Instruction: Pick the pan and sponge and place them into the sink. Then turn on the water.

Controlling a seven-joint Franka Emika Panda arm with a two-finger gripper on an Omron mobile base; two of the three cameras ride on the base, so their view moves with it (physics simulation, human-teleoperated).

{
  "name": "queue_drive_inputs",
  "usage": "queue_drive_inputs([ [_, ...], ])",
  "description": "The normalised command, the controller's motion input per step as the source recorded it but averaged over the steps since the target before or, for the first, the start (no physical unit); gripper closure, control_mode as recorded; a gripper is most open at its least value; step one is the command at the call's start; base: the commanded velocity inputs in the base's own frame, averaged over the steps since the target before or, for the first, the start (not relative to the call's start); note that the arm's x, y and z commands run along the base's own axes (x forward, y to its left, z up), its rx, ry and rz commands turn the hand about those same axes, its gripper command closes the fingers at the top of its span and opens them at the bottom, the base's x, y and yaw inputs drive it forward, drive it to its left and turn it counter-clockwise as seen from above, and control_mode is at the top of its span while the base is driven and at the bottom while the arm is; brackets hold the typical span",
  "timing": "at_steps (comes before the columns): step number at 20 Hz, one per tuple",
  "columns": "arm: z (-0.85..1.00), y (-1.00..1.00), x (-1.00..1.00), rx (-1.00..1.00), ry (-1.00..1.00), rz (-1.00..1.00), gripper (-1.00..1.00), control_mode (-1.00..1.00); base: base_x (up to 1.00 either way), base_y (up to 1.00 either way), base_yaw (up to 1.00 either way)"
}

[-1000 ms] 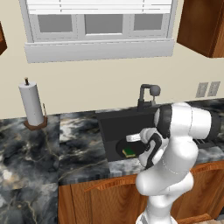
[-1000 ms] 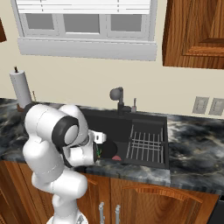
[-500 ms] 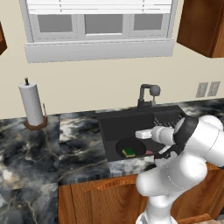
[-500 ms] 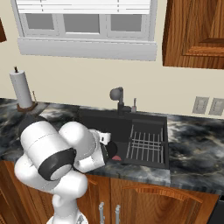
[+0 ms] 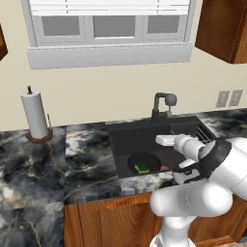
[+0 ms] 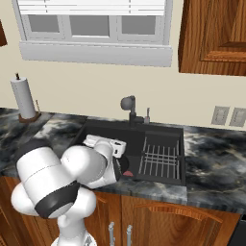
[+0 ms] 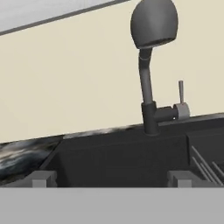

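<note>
With the pan (image 5: 144, 164) and sponge (image 5: 142, 168) lying near the front left corner of the sink (image 5: 126, 138), the gripper (image 7: 111, 177) is held wide apart, empty, toward the faucet (image 7: 151, 65), whose small rigid lever (image 7: 181, 101) is probably best pushed lightly at its tip.

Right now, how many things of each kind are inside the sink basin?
pan: 1
sponge: 1
drying rack: 1
Total: 3, all inside the sink.
</note>
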Motion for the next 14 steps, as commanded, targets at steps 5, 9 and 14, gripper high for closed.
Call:
queue_drive_inputs([
  [5, 0.06, -0.18, -0.33, 0.06, -0.10, 0.00, -1.00, -1.00, 0.00, 0.00, 0.00],
  [9, 0.18, -0.12, -0.35, 0.03, -0.09, 0.00, -1.00, -1.00, 0.00, 0.00, 0.00],
  [14, 0.26, -0.12, -0.44, 0.02, -0.01, -0.02, -1.00, -1.00, 0.00, 0.00, 0.00],
])
